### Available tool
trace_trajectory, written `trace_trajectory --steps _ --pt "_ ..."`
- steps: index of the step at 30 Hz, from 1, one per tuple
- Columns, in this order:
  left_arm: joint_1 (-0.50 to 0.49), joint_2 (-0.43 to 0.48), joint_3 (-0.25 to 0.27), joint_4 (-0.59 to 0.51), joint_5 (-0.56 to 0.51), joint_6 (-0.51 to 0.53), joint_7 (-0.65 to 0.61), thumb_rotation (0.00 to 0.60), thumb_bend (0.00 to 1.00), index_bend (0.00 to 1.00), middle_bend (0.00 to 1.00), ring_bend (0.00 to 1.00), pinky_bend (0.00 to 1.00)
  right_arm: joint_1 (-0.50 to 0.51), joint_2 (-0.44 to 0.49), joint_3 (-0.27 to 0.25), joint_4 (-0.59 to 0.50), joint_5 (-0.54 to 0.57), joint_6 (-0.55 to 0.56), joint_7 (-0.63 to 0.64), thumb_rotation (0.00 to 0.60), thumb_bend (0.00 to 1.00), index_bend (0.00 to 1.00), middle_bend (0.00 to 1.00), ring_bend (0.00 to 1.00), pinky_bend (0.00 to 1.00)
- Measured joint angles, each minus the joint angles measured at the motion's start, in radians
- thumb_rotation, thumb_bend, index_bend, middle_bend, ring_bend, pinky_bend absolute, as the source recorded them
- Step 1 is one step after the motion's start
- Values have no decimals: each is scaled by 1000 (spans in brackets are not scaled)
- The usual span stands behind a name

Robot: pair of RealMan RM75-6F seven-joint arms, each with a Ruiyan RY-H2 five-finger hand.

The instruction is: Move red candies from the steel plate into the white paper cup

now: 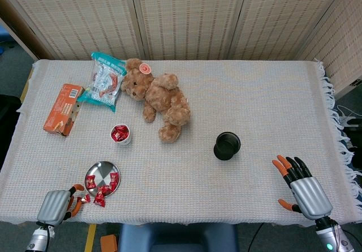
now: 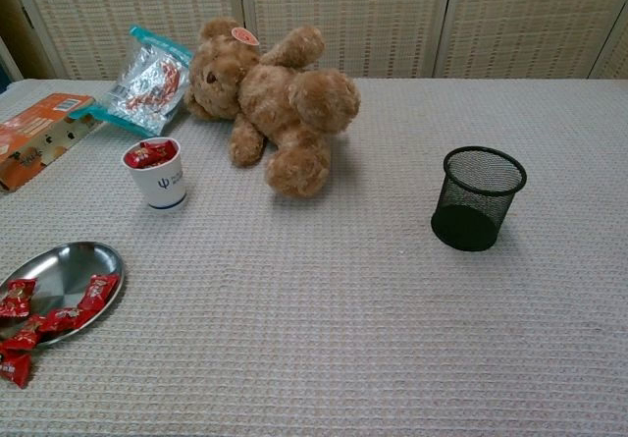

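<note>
**A:** From the head camera, where do the containers sit?

**B:** The steel plate [image 1: 97, 174] lies near the left front of the table [image 1: 254, 105], with red candies [image 1: 107, 183] on its near half and a couple [image 1: 85, 199] spilled on the cloth just beside its near rim. The white paper cup [image 1: 121, 134] stands farther back, apart from the plate, with red candy showing inside. A black mesh cup [image 1: 227, 145] stands right of centre; its inside looks dark and I cannot tell what it holds.

**A:** And the hands?

**B:** The left hand [image 1: 55, 206] is at the near left edge, just left of the spilled candies; its fingers reach out to the right, at a spilled candy, but I cannot tell whether they grip anything. The right hand [image 1: 301, 187] is at the near right corner, fingers spread, holding nothing.

**A:** The chest camera?

**B:** No hands there. Plate at near left, candies along its near rim, two off it. The cup stands upright beyond it, filled near the top with red wrappers. The mesh cup on the right shows only its dark base. A teddy bear [image 2: 275, 103], a snack bag [image 2: 149, 80] and an orange box [image 2: 39, 135] lie at the far left.
</note>
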Motion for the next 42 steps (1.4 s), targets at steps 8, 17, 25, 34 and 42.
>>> trace_trajectory --steps 8,17,25,34,42 --pt "24 -42 -14 55 -23 -41 22 600 374 371 896 901 1000 -3 1 0 0 -3 7 1 600 15 0 0 0 0" --pt "37 -71 -41 96 -24 -62 42 600 371 452 897 901 1000 -2 1 2 0 3 3 -1 600 15 0 0 0 0" --pt "49 -72 -53 107 -1 -51 27 600 375 492 899 902 1000 1 -1 4 1 10 -5 -4 600 15 0 0 0 0" --pt "58 -67 -53 104 23 -56 27 600 373 396 898 901 1000 1 -2 5 -1 13 -6 -9 600 15 0 0 0 0" --pt "59 -61 -57 90 34 -68 43 600 371 200 898 901 1000 1 -1 5 -1 14 -7 -7 600 15 0 0 0 0"
